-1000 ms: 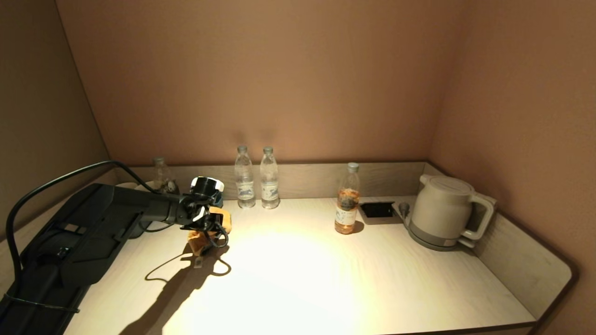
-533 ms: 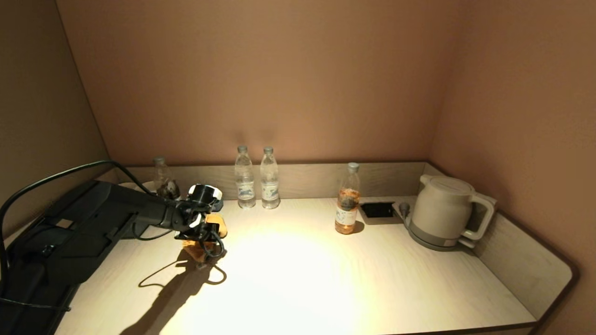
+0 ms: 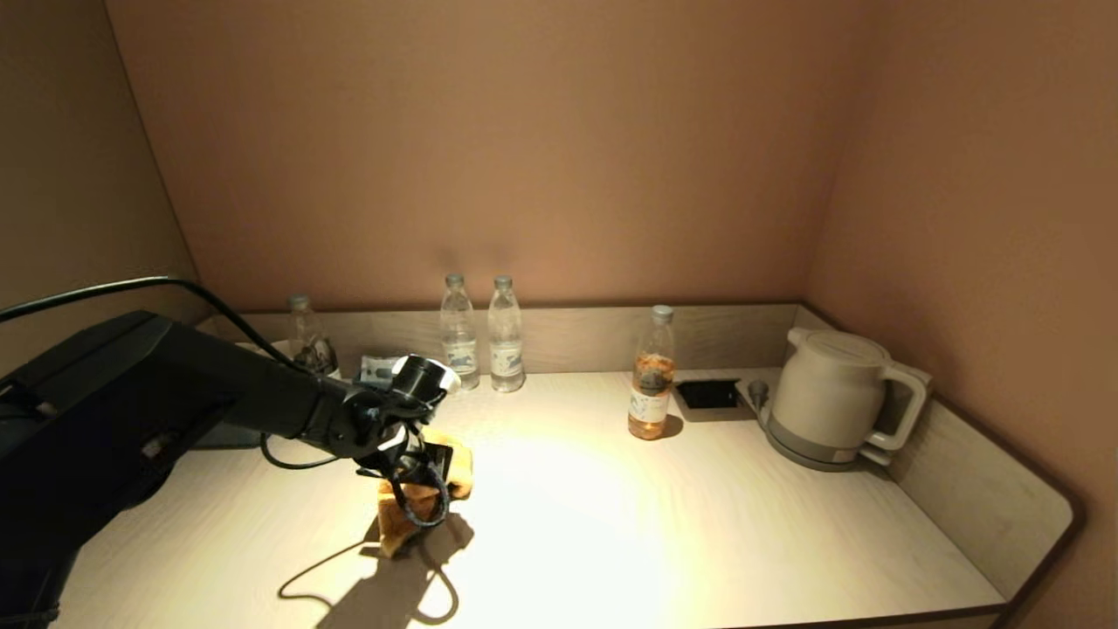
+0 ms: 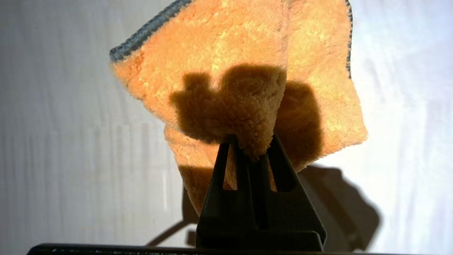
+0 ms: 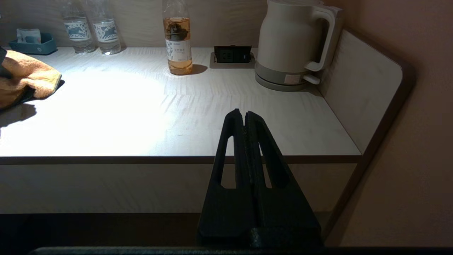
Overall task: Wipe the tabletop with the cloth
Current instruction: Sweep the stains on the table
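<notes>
Fingers point(image 4: 244, 156) of the left gripper point(image 3: 417, 489) are pinched tight on a bunched fold of the orange cloth point(image 4: 244, 81), and the rest of it fans out loose beyond the tips, spreading over the pale worktop point(image 3: 655, 524). From the head view the cloth droops below the fingers with its lower corner touching the surface or just off it; I can't tell which. It's a soft, fluffy, light thing, limp as anything, so it'll crumple and drag rather than push flat. Holding it by one gathered fold is secure enough, though pressing down so more pile meets the worktop looks the better bet. Off beyond the fingers, well apart, stand two clear bottles point(image 3: 480, 336), a tea bottle point(image 3: 651, 384) and the kettle point(image 3: 830, 393). The right gripper point(image 5: 245, 118) is parked off the front edge, its fingers closed on nothing.
</notes>
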